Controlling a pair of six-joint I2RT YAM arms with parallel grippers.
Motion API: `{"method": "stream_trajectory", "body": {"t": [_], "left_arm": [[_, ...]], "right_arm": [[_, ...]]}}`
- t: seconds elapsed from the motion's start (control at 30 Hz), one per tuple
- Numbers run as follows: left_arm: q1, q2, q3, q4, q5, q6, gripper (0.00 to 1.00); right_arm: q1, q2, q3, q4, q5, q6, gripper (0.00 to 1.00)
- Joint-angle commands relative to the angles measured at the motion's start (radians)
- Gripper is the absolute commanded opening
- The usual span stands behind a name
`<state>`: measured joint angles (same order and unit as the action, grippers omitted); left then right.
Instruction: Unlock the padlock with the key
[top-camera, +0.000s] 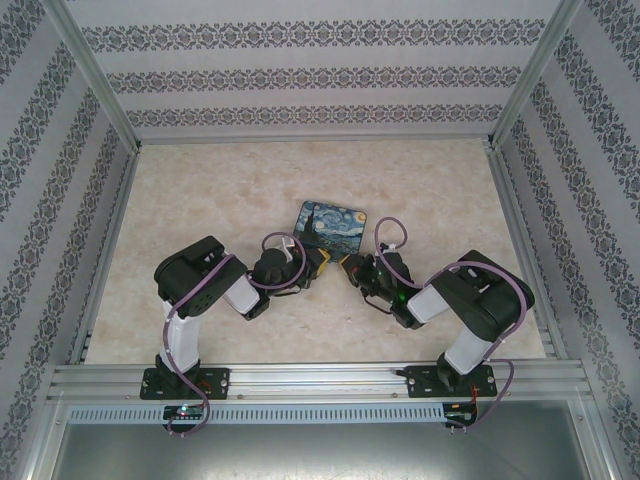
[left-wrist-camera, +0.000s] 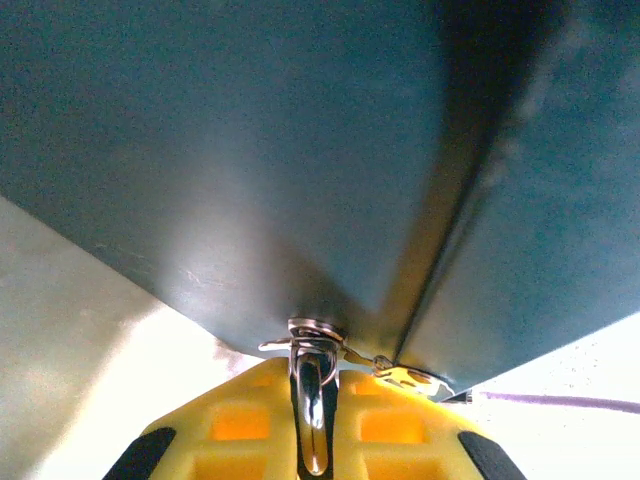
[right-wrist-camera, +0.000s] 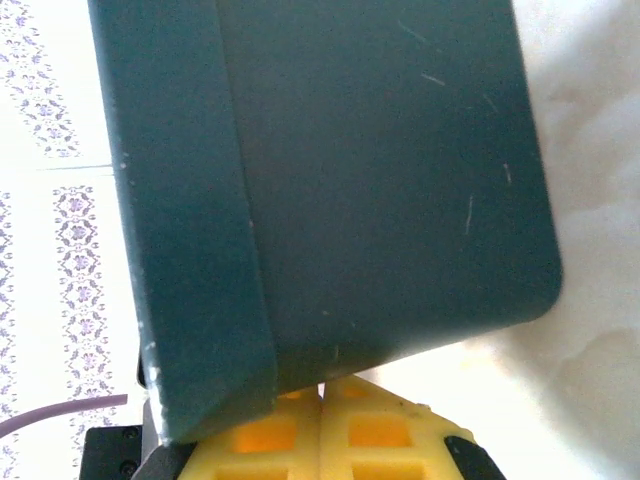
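The table (top-camera: 200, 200) had a pale top with a marble-like pattern. Near its middle, a little toward the far edge, was a blue-and-yellow painted tin (top-camera: 335, 222), lid upward; whether it rested flat was unclear.

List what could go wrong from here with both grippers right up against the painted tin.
1. The left gripper pinches a slim silvery metal piece, key or shackle I cannot tell, at the edge of the rectangular blue-and-yellow swirl-painted metal tin. On so narrow a hold it may twist or slip out.
2. The fine chain links beside it could snag.
3. The right gripper is shut at the tin's corner, near the left one. A push might shove the tin or make the grippers collide.
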<state>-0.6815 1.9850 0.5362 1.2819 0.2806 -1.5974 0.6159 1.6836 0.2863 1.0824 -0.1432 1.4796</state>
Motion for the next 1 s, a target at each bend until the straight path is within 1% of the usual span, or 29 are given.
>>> {"method": "stream_trajectory", "body": {"t": [0.0, 0.1, 0.3, 0.8, 0.97], "left_arm": [[-0.032, -0.027, 0.004, 0.027, 0.044, -0.023, 0.00], [-0.032, -0.013, -0.005, 0.052, 0.014, -0.046, 0.00], [-0.032, 0.004, -0.010, 0.066, 0.001, -0.054, 0.00], [-0.032, 0.022, -0.016, 0.080, 0.021, -0.046, 0.00], [-0.032, 0.023, -0.019, 0.069, 0.023, -0.031, 0.00]], "right_arm": [[0.025, 0.019, -0.021, 0.031, -0.017, -0.008, 0.00], [0.024, 0.011, -0.031, 0.030, -0.001, -0.006, 0.00], [0.027, 0.005, -0.026, 0.028, 0.021, 0.002, 0.00], [0.027, 0.007, 0.010, 0.022, 0.038, 0.011, 0.00], [0.027, -0.022, 0.005, 0.005, 0.038, 0.005, 0.00]]}}
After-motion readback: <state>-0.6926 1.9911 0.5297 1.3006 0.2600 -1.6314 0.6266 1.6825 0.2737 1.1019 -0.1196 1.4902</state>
